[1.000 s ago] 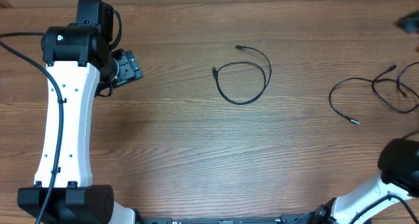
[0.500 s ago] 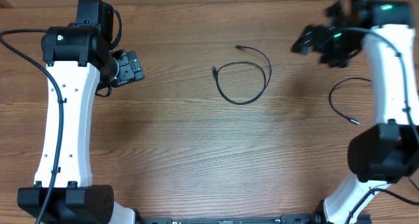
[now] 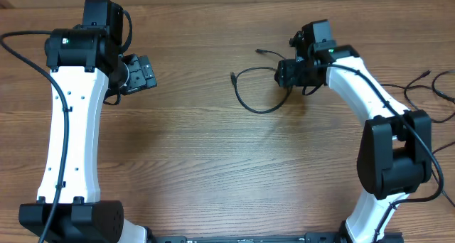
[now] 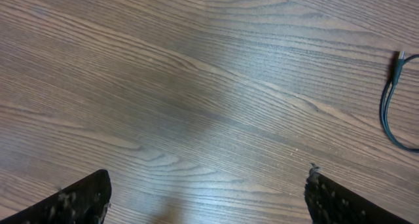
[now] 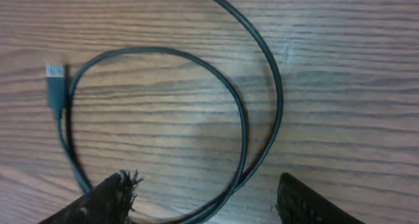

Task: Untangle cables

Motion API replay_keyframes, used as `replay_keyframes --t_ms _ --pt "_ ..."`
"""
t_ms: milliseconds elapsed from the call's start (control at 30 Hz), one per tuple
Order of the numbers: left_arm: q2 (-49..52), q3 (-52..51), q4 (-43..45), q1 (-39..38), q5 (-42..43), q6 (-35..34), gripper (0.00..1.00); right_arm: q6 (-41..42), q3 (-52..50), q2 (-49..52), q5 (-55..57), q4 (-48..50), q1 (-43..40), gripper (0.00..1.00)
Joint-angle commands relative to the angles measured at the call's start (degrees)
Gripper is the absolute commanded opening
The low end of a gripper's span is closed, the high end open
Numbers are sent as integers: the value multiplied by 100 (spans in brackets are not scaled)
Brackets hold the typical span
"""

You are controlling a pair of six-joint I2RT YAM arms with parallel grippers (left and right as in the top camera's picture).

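Observation:
A thin black cable point(image 3: 254, 104) lies in a single loop near the table's middle, with silvery plug tips at its ends. My right gripper point(image 3: 283, 74) hovers over the loop's right side, open; the right wrist view shows the cable point(image 5: 243, 129) passing between the spread fingers point(image 5: 206, 198), with one plug tip point(image 5: 55, 80) at the left. More black cables point(image 3: 426, 94) lie loose at the far right, partly behind the right arm. My left gripper point(image 3: 146, 72) is open and empty at the far left; its wrist view shows the open fingers point(image 4: 208, 198) and one end of the looped cable point(image 4: 391, 99).
The table is brown wood grain point(image 3: 213, 165). The white left arm point(image 3: 67, 122) stretches along the left side. The white right arm point(image 3: 370, 94) arcs from the front right toward the middle. Thick black arm cables run along both arms.
The right arm has swung in from the far right to hover over the looped cable. The left arm has not moved. The cables lie as before.

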Motion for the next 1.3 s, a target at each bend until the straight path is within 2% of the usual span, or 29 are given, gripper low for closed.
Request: replay_keyframes --t_ms 0,467,567,833,1033,1200,1267 --pt "-7 -15 7 -2 92 70 94 -13 -262 214 125 435 94 68" --pt "-7 -15 9 -2 92 70 94 -28 -337 691 -168 780 138 68" --pt "-7 -15 13 -4 92 70 94 -26 -337 697 -409 769 168 64" --pt "-7 -15 4 -2 92 70 94 -4 -339 702 -848 74 439 59" --pt "-7 -15 9 -2 92 70 94 568 -339 702 -846 -339 662 38" --pt "-7 -15 -4 -4 96 70 94 1628 -339 702 -461 -210 793 30" --pt "-7 -15 -11 -2 94 70 93 2013 -339 702 -323 -114 833 23"
